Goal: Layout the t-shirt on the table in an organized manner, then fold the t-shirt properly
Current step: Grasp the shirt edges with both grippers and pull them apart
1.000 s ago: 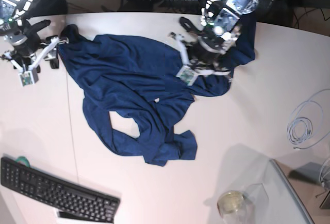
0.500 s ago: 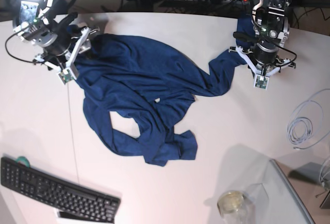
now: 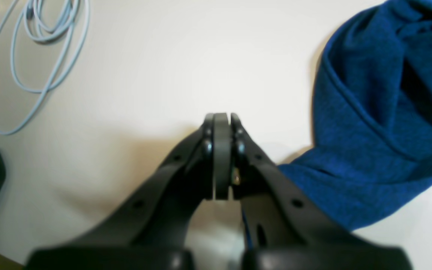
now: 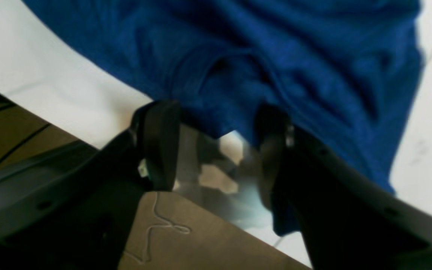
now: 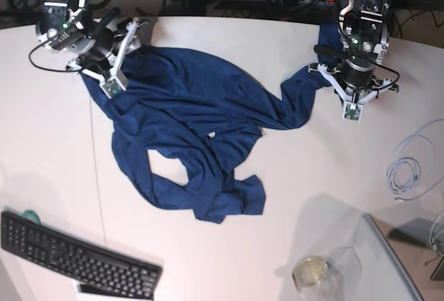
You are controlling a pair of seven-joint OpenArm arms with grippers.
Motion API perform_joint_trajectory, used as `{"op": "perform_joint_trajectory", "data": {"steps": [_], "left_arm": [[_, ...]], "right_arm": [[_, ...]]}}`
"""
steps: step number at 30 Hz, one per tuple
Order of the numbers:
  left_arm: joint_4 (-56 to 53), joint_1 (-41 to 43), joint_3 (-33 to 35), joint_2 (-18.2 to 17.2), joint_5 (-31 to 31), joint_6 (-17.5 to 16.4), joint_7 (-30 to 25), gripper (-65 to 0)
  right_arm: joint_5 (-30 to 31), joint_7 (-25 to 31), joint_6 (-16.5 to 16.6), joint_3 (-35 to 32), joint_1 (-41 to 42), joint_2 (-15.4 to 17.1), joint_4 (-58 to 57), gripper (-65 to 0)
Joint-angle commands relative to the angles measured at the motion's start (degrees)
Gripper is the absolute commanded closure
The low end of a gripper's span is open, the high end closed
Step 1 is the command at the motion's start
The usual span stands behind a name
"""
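The dark navy t-shirt (image 5: 194, 127) lies crumpled on the white table (image 5: 312, 176), with one sleeve stretched toward the right. My left gripper (image 5: 352, 110) sits at that sleeve's end. In the left wrist view it (image 3: 221, 120) is shut, with no cloth seen between its tips, and the shirt (image 3: 369, 150) lies just to its right. My right gripper (image 5: 111, 84) is at the shirt's back left corner. In the right wrist view it (image 4: 216, 146) is open at the table's edge (image 4: 32, 75), with the shirt's hem (image 4: 276, 56) between its fingers.
A black keyboard (image 5: 76, 259) lies at the front left. A pale blue cable coil (image 5: 406, 166) lies right of my left gripper and also shows in the left wrist view (image 3: 32, 45). A grey translucent tray (image 5: 388, 266) and a glass jar (image 5: 310, 271) stand at the front right.
My left arm moved from the shirt's middle to the right, then stayed still. My right arm moved right along the back edge onto the shirt's corner.
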Motion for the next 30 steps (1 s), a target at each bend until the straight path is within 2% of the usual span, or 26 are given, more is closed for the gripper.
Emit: {"op": "perform_joint_trajectory", "data": {"steps": [1, 5, 13, 15, 18, 19, 22, 26, 30], "left_arm": [[0.86, -0.26, -0.32, -0.58, 0.28, 0.43, -0.9, 0.0], [0.77, -0.26, -0.32, -0.58, 0.28, 0.43, -0.9, 0.0], [0.77, -0.35, -0.41, -0.58, 0.28, 0.43, -0.9, 0.0], [0.68, -0.35, -0.41, -0.58, 0.28, 0.43, -0.9, 0.0], [0.68, -0.35, -0.41, -0.75, 0.64, 0.43, -0.9, 0.0], [0.68, -0.35, -0.41, -0.75, 0.64, 0.43, -0.9, 0.0], [0.68, -0.44, -0.5, -0.75, 0.64, 0.43, -0.9, 0.0], [-0.9, -2.11, -0.41, -0.75, 0.81, 0.43, -0.9, 0.0], [-3.63, -4.66, -0.41, -0.67, 0.37, 0.43, -0.9, 0.0]], "right_arm": [[0.85, 1.08, 0.03, 0.02, 0.2, -0.07, 0.83, -31.4], [0.94, 0.99, 0.03, -0.07, 0.2, -0.16, 1.8, -31.4], [0.85, 1.16, 0.03, -7.28, 1.35, -0.16, 1.09, -30.3], [0.67, 1.08, 0.03, -7.54, 1.35, -0.16, 1.27, -24.0], [0.67, 0.72, 0.03, -7.54, 0.99, 0.28, 1.97, -4.7], [0.67, 0.72, 0.03, -7.45, 0.64, 0.37, 2.23, -1.1], [0.67, -0.16, 0.03, -7.45, -0.24, 0.37, 3.2, -1.4], [0.85, -6.13, 0.03, -7.45, -0.59, 0.46, 3.29, -0.9], [0.85, -7.19, 0.03, -7.45, -1.47, 0.46, 2.94, -0.9]]}}
